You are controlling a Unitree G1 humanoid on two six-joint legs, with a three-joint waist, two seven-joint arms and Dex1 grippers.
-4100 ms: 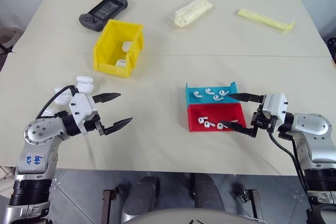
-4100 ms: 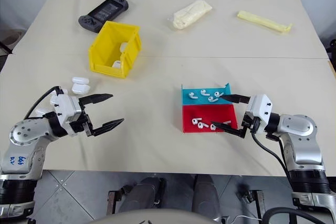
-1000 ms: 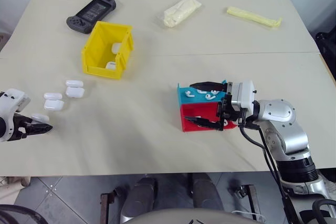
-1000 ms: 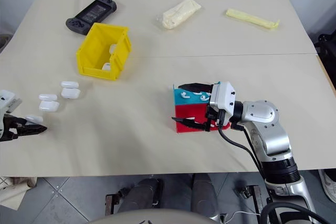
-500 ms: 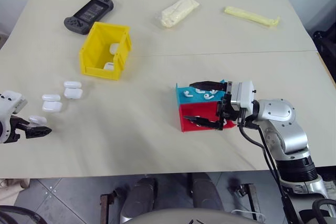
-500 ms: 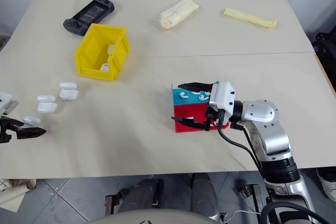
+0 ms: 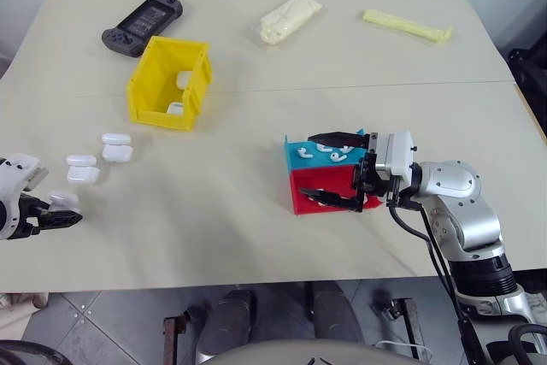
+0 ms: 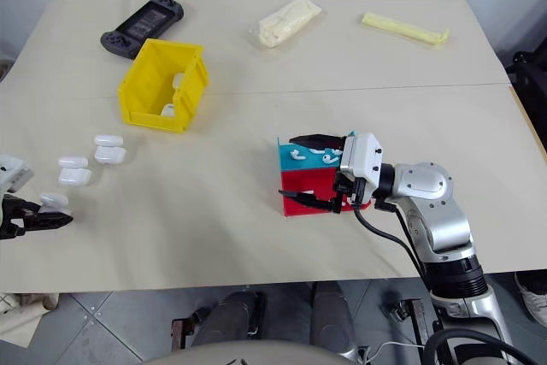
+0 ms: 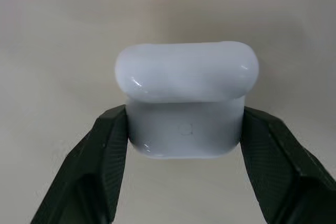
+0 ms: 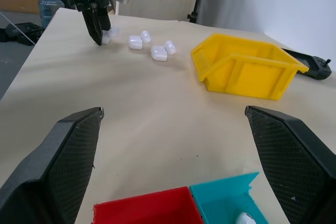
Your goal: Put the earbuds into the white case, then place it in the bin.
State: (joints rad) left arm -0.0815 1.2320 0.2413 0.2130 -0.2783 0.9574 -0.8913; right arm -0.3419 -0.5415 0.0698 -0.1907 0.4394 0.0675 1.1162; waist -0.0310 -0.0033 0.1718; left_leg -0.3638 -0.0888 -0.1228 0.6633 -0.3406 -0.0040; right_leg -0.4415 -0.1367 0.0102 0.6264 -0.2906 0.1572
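Observation:
My left gripper point(image 7: 53, 216) is at the table's far left edge, shut on a white case point(image 9: 186, 98) that stands on the table; the black fingers point(image 9: 107, 148) press its two sides. More white cases point(image 7: 85, 174) lie just beyond it. The yellow bin point(image 7: 198, 74) stands further back with white cases inside. Earbuds point(image 7: 326, 150) lie in the teal tray point(image 7: 295, 147). My right gripper point(image 7: 306, 167) is open, with one finger over the teal tray and the other over the red tray point(image 7: 308, 187), which partly hides that tray's inside.
A black handheld game console point(image 7: 142, 21) lies at the back left. A cream plastic-wrapped bundle point(image 7: 291, 18) and a long yellow piece point(image 7: 407, 25) lie along the back. A seam crosses the table behind the trays.
My left gripper's fingers have closed on the nearest white case. The right arm has moved further over the trays. The head views have shifted slightly.

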